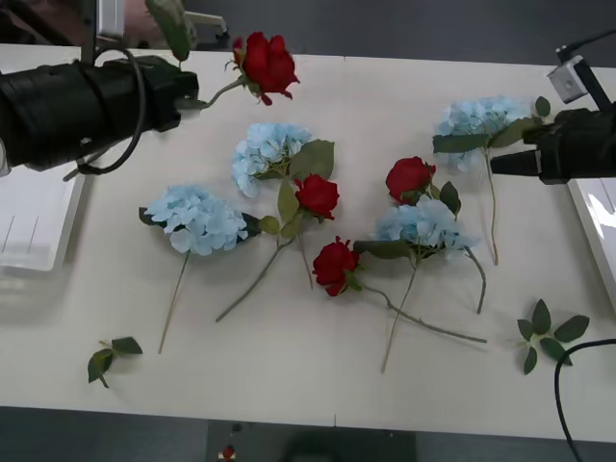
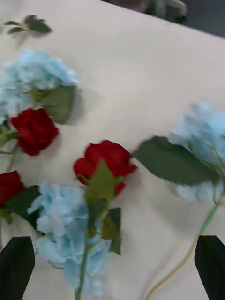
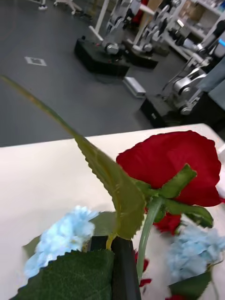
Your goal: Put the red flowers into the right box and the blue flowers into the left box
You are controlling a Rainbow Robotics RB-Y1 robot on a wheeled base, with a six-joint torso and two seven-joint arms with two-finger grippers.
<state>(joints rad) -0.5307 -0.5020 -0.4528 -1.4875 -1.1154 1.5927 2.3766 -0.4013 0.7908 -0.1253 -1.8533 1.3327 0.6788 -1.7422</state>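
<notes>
left gripper (image 1: 190, 99) grips a red rose (image 1: 267, 64) (held aloft).

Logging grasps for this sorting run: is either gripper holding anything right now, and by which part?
The left gripper holds a red rose by its stem, below the bloom. The right gripper is open, holding nothing.

The left tool (image 1: 192, 96) is raised and clamped tight on a stem; the right tool (image 2: 112, 267) hovers, fingers spread.
</notes>
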